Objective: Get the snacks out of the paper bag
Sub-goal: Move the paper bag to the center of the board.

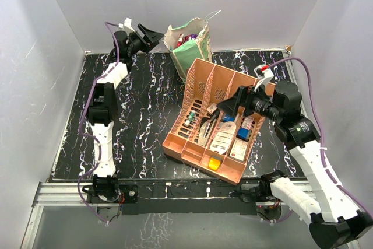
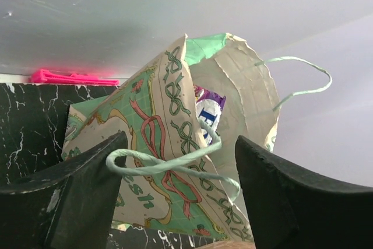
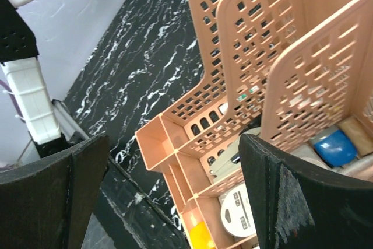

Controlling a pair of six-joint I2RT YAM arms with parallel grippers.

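Note:
The paper bag (image 1: 191,44) stands at the back of the table, against the peach organiser, its mouth open upward. Snacks (image 1: 186,40) show inside it as pink and purple packets. My left gripper (image 1: 154,34) is open and empty, just left of the bag's mouth. In the left wrist view the bag (image 2: 157,144) fills the space ahead of the open gripper (image 2: 180,144). A loop of the bag's cord handle (image 2: 175,164) lies between the fingers, and a purple-white packet (image 2: 208,112) shows in the mouth. My right gripper (image 1: 226,107) is open and empty above the organiser.
The peach slotted organiser (image 1: 201,80) leans across the table's middle, holding tags and small items. It shows below the right gripper (image 3: 175,144) in the right wrist view (image 3: 280,56). A pink object (image 2: 70,77) lies at the back wall. White walls enclose the table.

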